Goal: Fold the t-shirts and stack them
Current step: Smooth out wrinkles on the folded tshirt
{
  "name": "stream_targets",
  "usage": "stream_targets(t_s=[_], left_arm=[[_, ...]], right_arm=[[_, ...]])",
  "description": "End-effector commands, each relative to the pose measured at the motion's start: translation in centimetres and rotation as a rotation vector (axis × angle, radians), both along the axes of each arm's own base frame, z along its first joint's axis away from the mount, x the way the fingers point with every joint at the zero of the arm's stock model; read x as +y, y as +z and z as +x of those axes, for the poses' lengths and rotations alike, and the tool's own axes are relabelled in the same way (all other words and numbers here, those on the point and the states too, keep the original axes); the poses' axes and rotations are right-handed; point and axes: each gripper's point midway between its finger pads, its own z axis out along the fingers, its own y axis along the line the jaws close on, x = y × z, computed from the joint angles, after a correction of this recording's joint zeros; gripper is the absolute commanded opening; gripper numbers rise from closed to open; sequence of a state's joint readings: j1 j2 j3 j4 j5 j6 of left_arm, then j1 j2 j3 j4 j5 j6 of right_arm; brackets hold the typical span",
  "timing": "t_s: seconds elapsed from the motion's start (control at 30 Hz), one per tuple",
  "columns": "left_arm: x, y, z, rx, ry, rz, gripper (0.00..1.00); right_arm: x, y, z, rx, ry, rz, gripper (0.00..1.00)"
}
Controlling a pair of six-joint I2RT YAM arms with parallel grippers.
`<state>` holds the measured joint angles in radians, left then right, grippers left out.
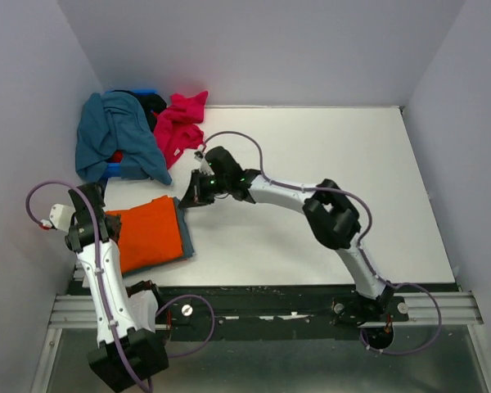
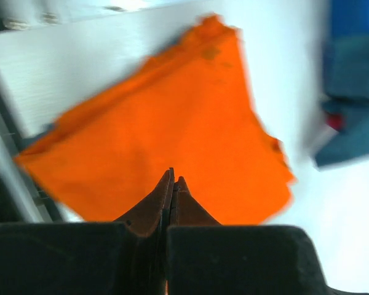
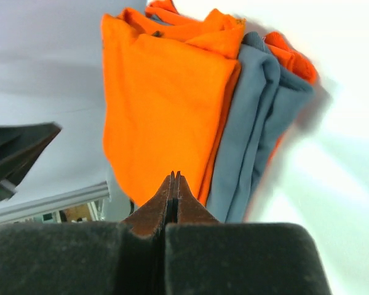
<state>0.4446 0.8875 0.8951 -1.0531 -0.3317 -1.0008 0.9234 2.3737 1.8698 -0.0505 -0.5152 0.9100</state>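
A folded bright orange t-shirt (image 1: 147, 233) lies on a folded slate blue-grey t-shirt (image 1: 185, 237) at the table's left front; both show in the right wrist view, orange (image 3: 166, 98) and blue-grey (image 3: 252, 135). The orange one lies in the middle of the left wrist view (image 2: 172, 123). My left gripper (image 1: 96, 196) is shut and empty above the stack's left edge (image 2: 174, 178). My right gripper (image 1: 188, 196) is shut and empty just beyond the stack's far right corner (image 3: 174, 176). A teal t-shirt (image 1: 114, 135) and a magenta-pink t-shirt (image 1: 180, 123) lie crumpled at the back left.
A blue bin (image 1: 114, 168) sits under the teal shirt at the back left. Grey walls (image 1: 33, 98) enclose the white table (image 1: 327, 180) on three sides. A metal rail (image 1: 270, 307) runs along the near edge.
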Motion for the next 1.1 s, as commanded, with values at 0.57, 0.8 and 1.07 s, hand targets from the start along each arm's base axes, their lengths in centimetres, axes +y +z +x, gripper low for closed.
stream_targets(t_s=[0.57, 0.8, 1.07], left_arm=[[-27.7, 5.2, 15.3, -0.655, -1.218, -0.051, 0.67], [-34.5, 3.7, 15.0, -0.704, -1.397, 0.001, 0.99], [-34.2, 1.9, 15.7, -0.689, -1.442, 0.189, 0.99]], right_arm=[[-33.5, 9.8, 2.3, -0.523, -0.644, -0.181, 1.0], [-41.9, 10.4, -0.5, -0.691, -0.871, -0.329, 1.0], [-45.5, 6.8, -0.7, -0.757, -1.04, -0.359, 1.0]])
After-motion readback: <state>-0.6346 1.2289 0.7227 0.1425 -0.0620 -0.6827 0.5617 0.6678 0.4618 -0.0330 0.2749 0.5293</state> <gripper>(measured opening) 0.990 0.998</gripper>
